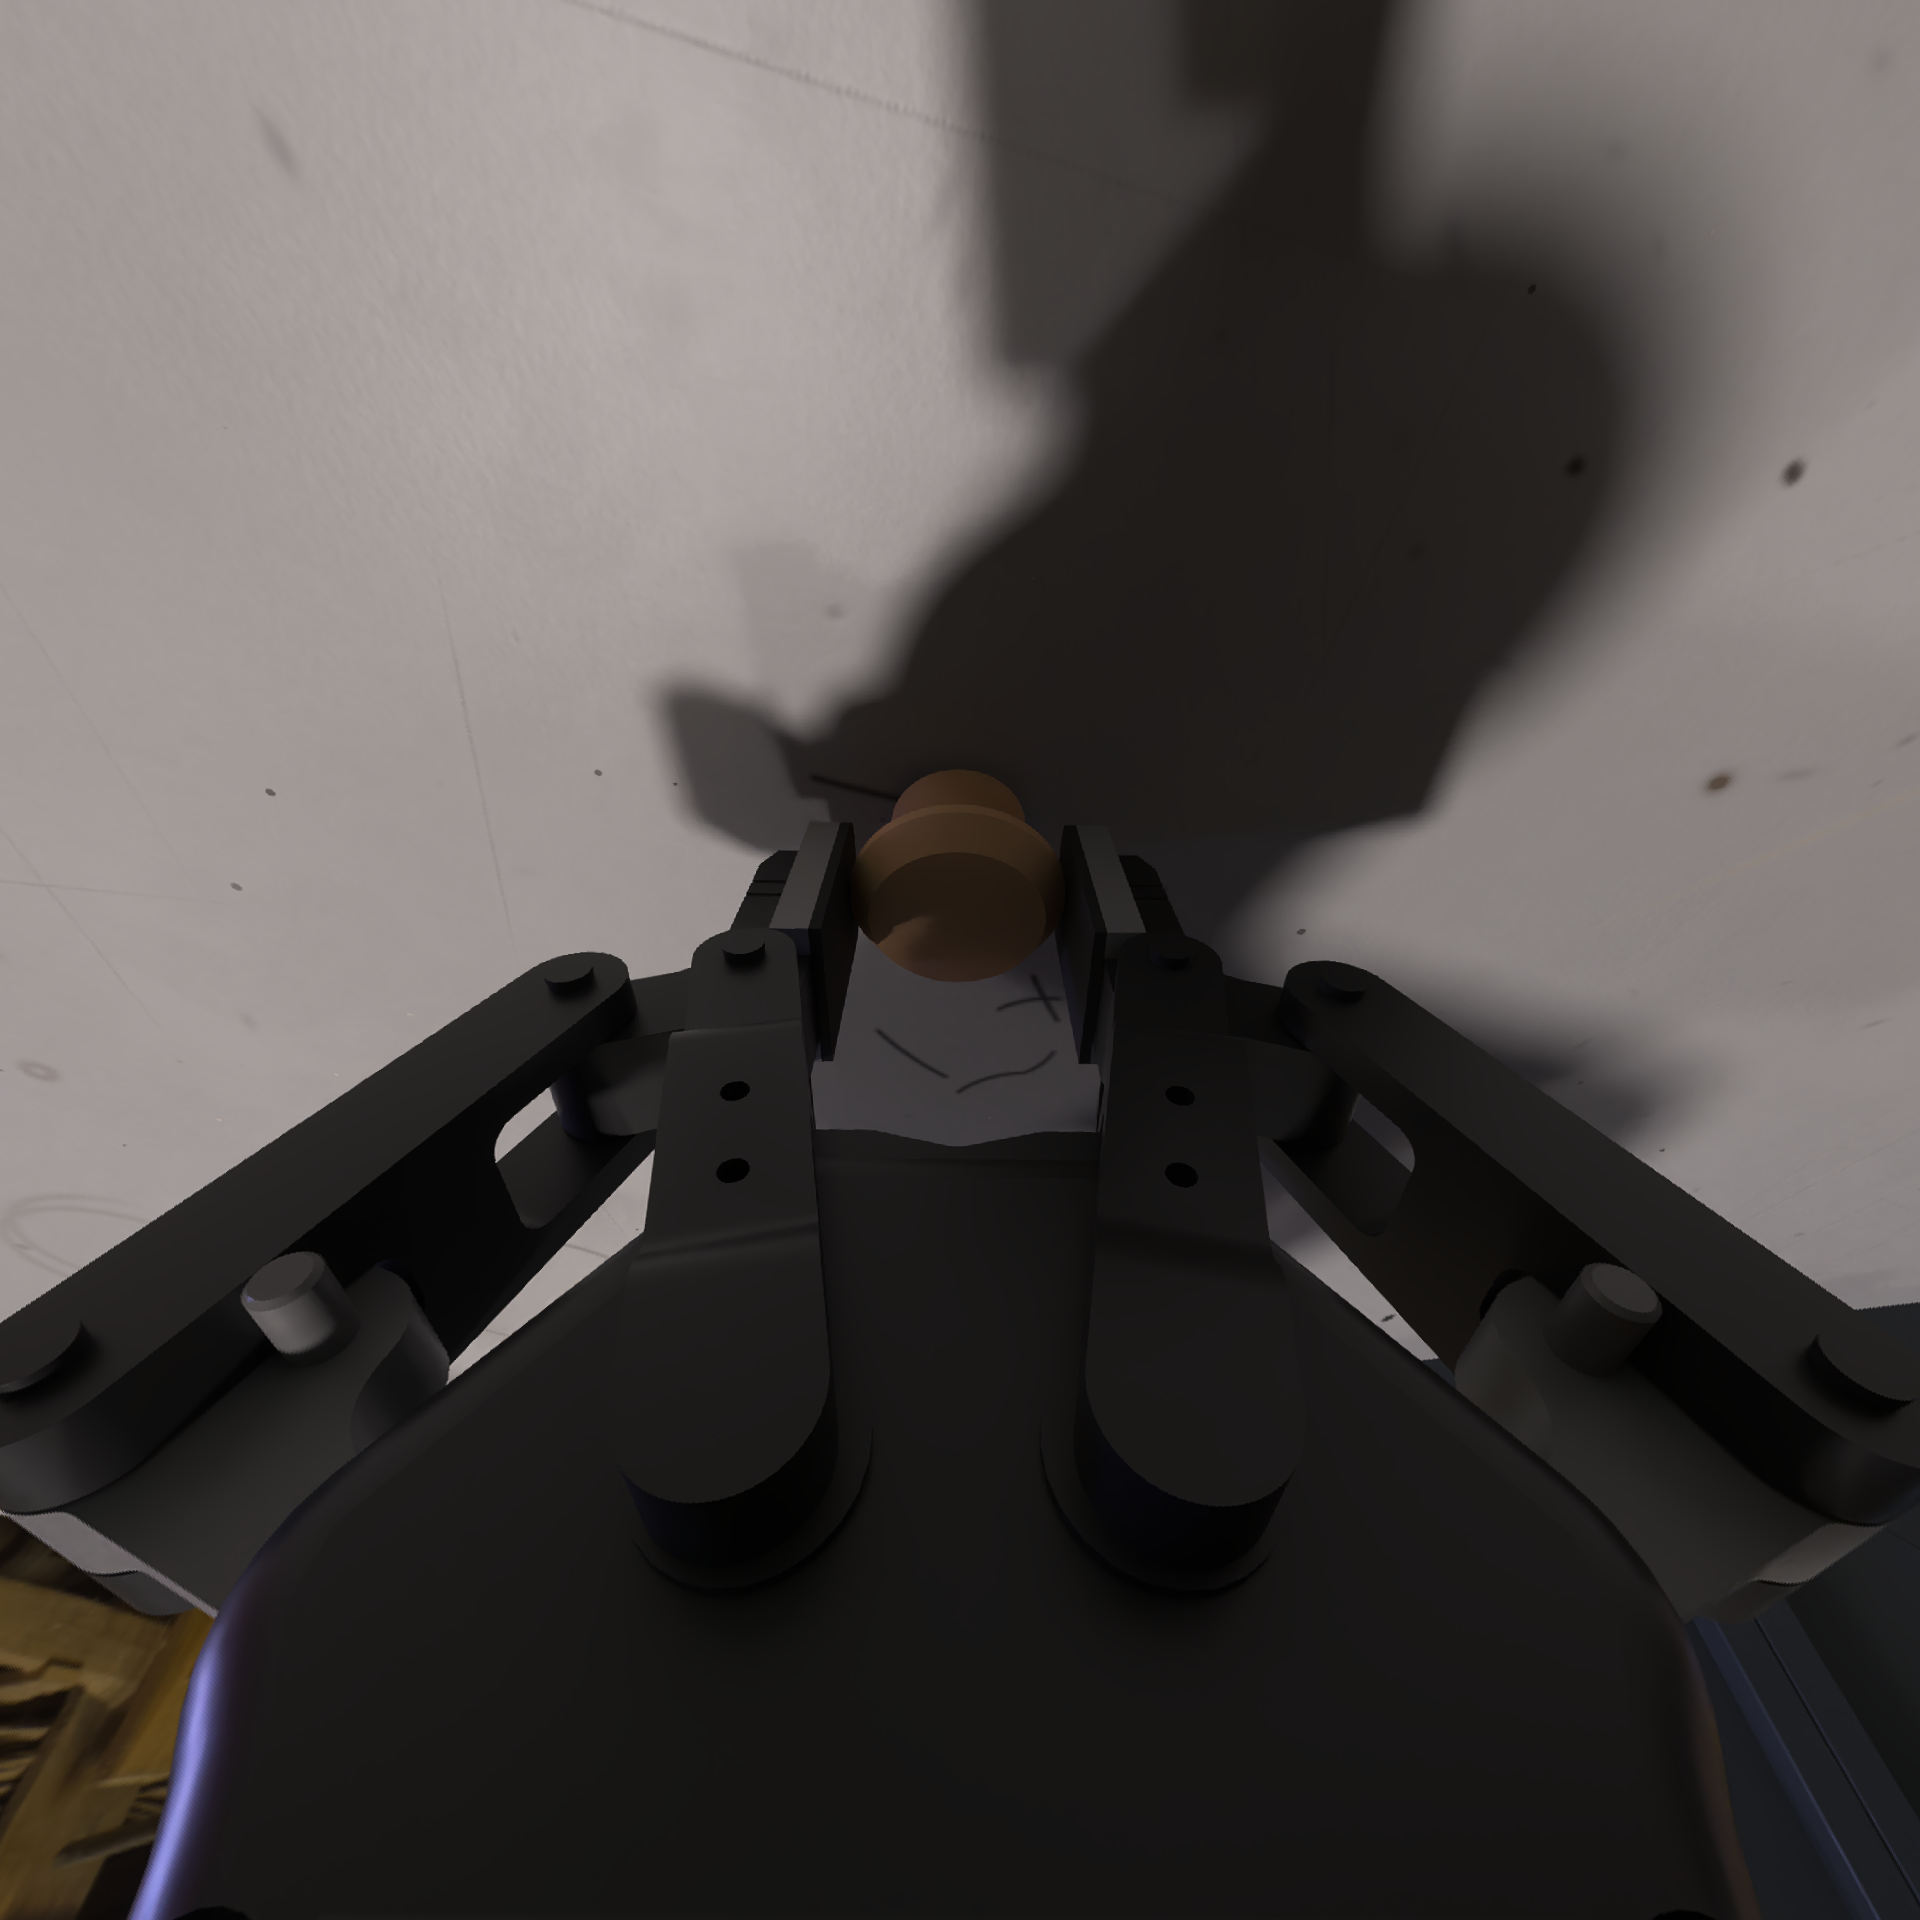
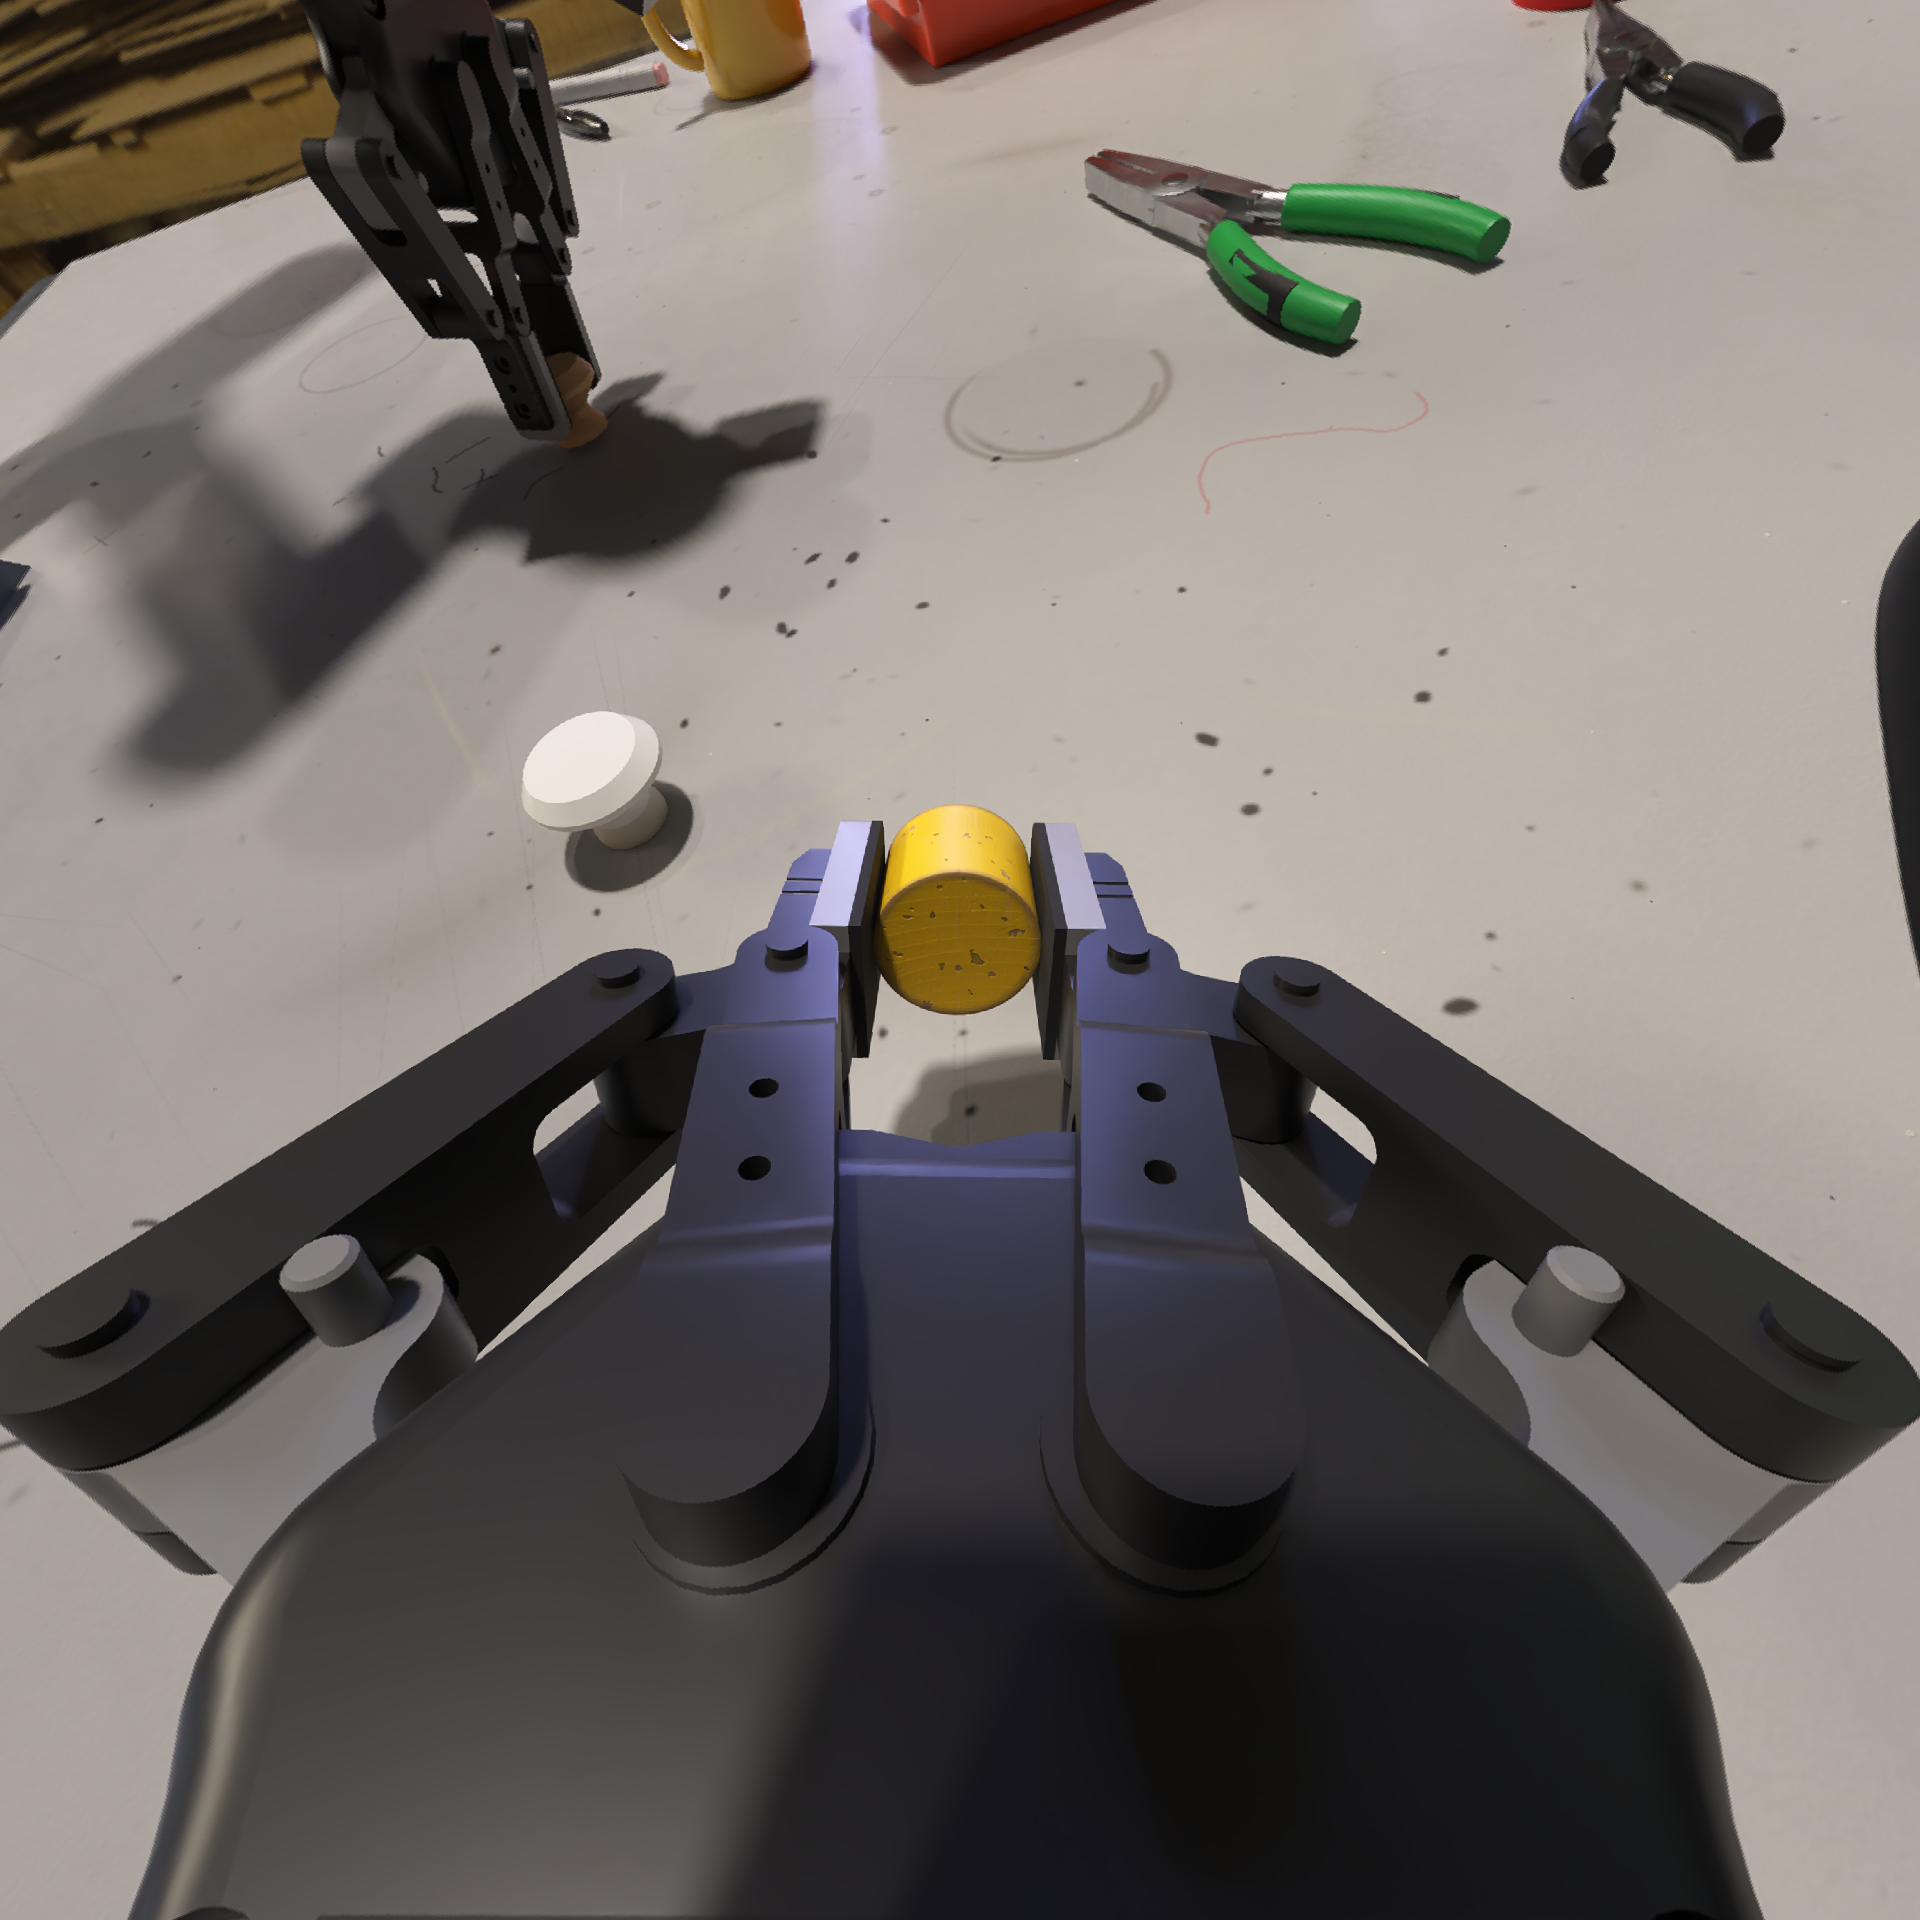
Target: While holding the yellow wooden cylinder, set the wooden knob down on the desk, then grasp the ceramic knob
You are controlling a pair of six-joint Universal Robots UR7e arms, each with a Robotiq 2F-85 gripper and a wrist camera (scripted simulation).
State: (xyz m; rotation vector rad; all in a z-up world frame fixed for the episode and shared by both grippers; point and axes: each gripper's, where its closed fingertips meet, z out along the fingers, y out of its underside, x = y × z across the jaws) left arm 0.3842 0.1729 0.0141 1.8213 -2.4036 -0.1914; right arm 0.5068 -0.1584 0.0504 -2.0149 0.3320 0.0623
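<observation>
My left gripper (image 1: 958, 883) is shut on the brown wooden knob (image 1: 956, 883), held just above or at the grey desk (image 1: 312, 520), inside its own dark shadow. The right wrist view shows that same gripper (image 2: 551, 416) at the far left with the wooden knob (image 2: 582, 416) at its tips, close to the desk. My right gripper (image 2: 956, 914) is shut on the yellow wooden cylinder (image 2: 958, 914), held above the desk. The white ceramic knob (image 2: 592, 779) stands on the desk just left of and beyond my right fingertips.
Green-handled pliers (image 2: 1299, 229) lie at the far right, black-handled pliers (image 2: 1662, 94) farther right. A yellow mug (image 2: 743, 42), a red object (image 2: 977, 26) and a pen (image 2: 608, 83) sit along the back. The desk's edge runs at the far left (image 2: 42, 291).
</observation>
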